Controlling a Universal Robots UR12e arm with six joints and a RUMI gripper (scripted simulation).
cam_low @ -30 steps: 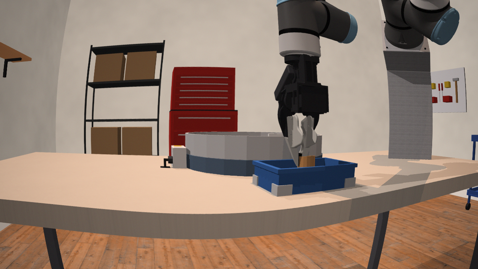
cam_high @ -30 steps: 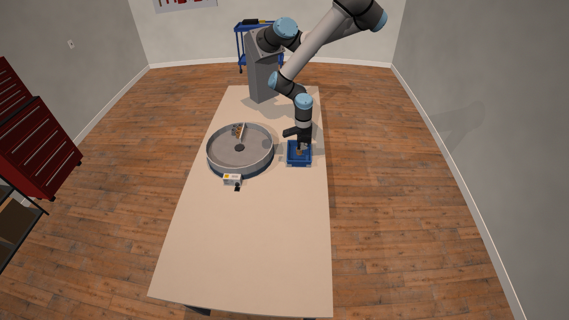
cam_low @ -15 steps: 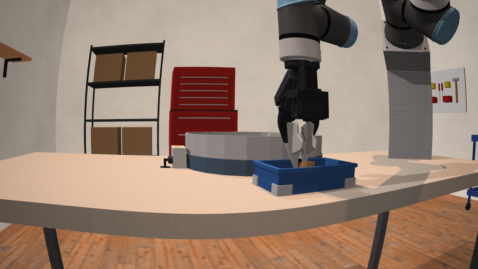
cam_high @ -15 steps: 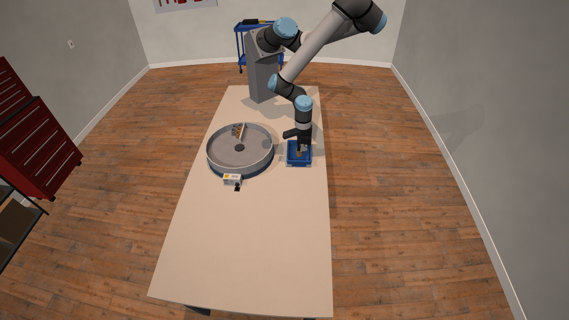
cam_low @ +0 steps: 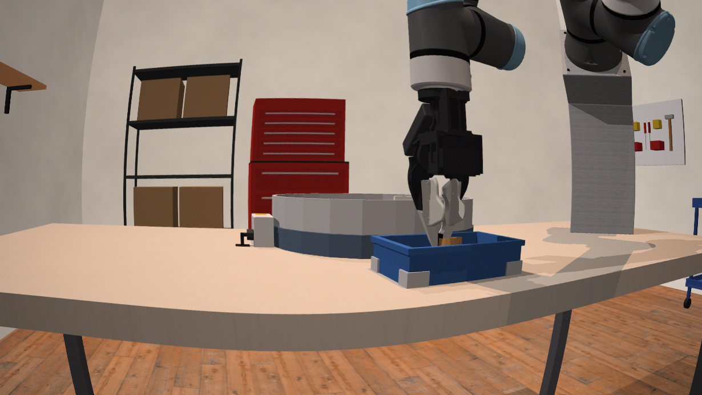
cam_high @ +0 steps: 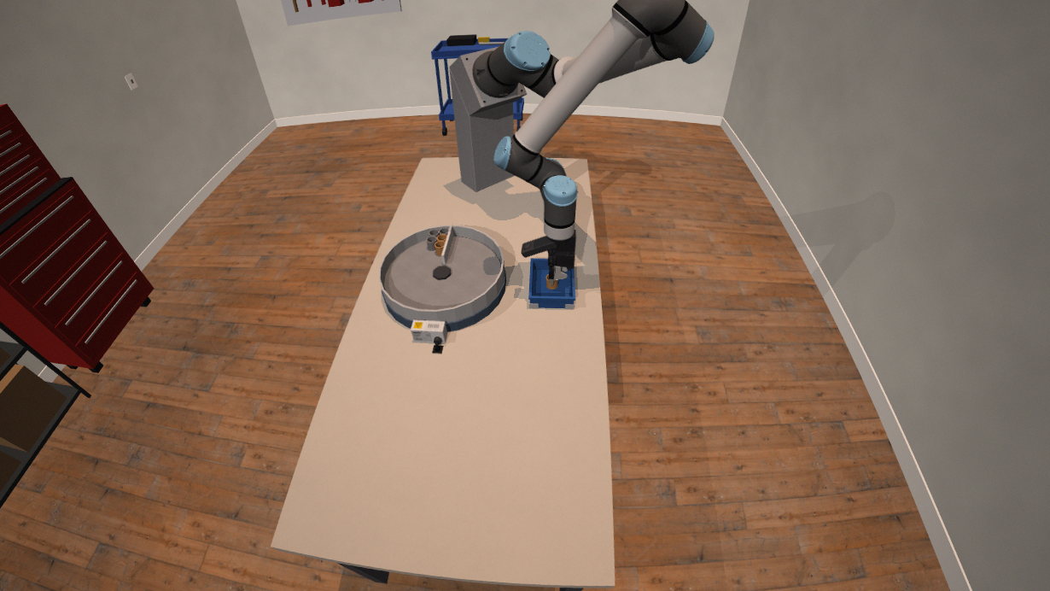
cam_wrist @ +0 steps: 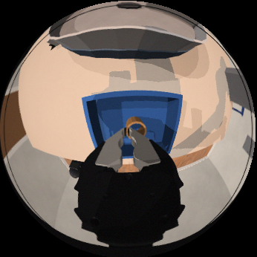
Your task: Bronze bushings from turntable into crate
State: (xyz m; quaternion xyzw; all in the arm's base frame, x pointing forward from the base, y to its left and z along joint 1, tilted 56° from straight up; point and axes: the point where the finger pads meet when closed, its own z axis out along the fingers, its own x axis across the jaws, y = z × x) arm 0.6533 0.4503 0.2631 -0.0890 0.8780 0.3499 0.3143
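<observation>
Crate (cam_low: pixel 449 267) sits on the table (cam_low: pixel 196 274) just beside the turntable (cam_low: pixel 338 221), and the exterior view is the only one that shows how deep the gripper (cam_low: pixel 440 240) has gone: its pale fingers (cam_low: pixel 431 208) dip below the blue rim, with just the top of a bronze bushing (cam_low: pixel 450 240) peeking over the wall. Wrist view gives what the side shot can't, looking straight down the jaws, where the bushing (cam_wrist: pixel 135 128) shows as an orange ring pinched by its near wall at the fingertips, over the crate (cam_wrist: pixel 94 111) floor. So the gripper (cam_wrist: pixel 128 136) is clamped on that thin wall, one finger inside the ring and one outside, jaws almost together. Can't tell from any angle whether the sleeve's bottom touches the crate floor. Top view adds the rest: the turntable (cam_high: pixel 411 301) has a divider near its far rim, with a few more bushings (cam_high: pixel 437 239) bunched against it, some grey steel, some bronze, too small to count properly. A small control box (cam_high: pixel 429 332) sits against the turntable's front edge.
</observation>
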